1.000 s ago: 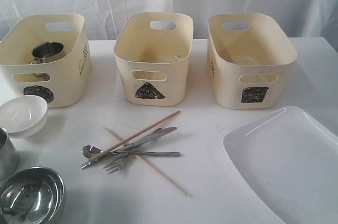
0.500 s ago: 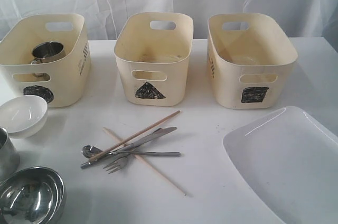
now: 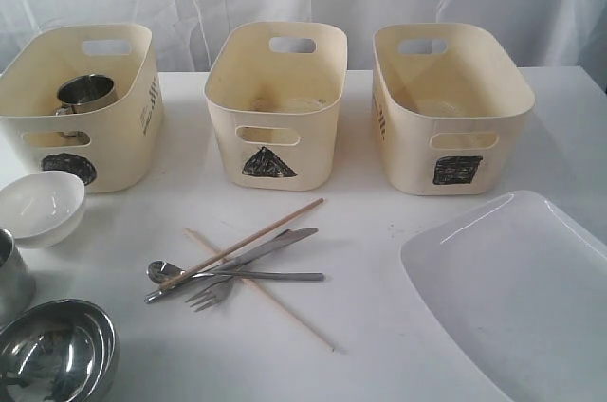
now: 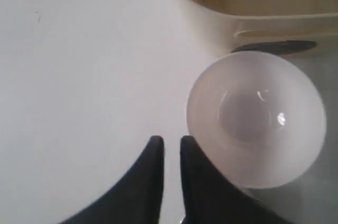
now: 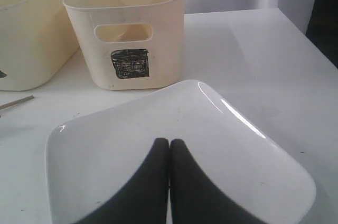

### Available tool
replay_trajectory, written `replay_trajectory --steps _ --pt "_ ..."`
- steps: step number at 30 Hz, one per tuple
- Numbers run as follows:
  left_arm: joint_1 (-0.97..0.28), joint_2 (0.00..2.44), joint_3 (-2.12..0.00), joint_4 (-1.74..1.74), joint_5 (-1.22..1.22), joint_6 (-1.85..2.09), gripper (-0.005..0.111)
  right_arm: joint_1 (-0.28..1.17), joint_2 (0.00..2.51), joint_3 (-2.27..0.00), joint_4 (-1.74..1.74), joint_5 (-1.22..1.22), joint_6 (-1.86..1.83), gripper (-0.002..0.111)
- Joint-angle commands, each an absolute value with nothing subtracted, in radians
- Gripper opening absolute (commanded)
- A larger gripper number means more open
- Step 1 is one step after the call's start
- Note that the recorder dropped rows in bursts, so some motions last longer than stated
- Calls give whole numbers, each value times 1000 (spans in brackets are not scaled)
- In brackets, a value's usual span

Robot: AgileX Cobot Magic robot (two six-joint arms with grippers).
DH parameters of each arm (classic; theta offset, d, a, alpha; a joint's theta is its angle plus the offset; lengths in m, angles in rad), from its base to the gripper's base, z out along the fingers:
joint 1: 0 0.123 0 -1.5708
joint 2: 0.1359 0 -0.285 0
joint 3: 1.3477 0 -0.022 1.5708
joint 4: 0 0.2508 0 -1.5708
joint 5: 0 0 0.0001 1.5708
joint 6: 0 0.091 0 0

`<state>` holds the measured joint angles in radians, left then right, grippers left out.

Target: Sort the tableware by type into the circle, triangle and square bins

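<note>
Neither gripper shows in the exterior view. My left gripper (image 4: 171, 140) hovers over bare table beside the small white bowl (image 4: 256, 118), its fingers a narrow gap apart and empty. My right gripper (image 5: 169, 142) is shut and empty above the large white plate (image 5: 105, 145). One steel mug (image 3: 85, 94) lies inside the circle bin (image 3: 114, 151). The white bowl (image 3: 40, 208), a second mug (image 3: 11, 279) and the steel bowl (image 3: 57, 355) sit front left. Chopsticks (image 3: 251, 241), knife (image 3: 275, 246), fork (image 3: 213, 293) and spoon (image 3: 161, 272) lie crossed in the middle. The plate (image 3: 517, 293) lies front right.
The triangle bin (image 3: 313, 137) and the square bin (image 3: 408, 151) stand in a row with the circle bin at the back, before a white curtain. The square bin (image 5: 163, 49) is just beyond the plate in the right wrist view.
The dark arm part at the exterior view's top left corner has moved out of the picture. The tableware and bins have not moved.
</note>
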<state>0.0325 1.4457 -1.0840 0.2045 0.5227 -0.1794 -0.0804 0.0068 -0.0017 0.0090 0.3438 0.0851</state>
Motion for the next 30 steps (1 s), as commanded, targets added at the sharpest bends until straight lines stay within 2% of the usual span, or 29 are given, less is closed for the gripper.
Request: replay_trajectory --steps 1,2,4,11,30 --pt "58 1524 -1075 202 459 -195 58 -79 0 0 7 341 88 0" --pt "58 1539 -1075 192 457 -195 68 -79 0 0 7 341 88 0" --pt "58 1559 -1075 145 461 -195 76 -79 0 0 7 341 88 0" --pt "58 1647 -1075 117 410 -176 69 -79 0 0 7 341 88 0" --pt "58 1792 -1075 31 344 -176 68 -79 0 0 7 341 88 0"
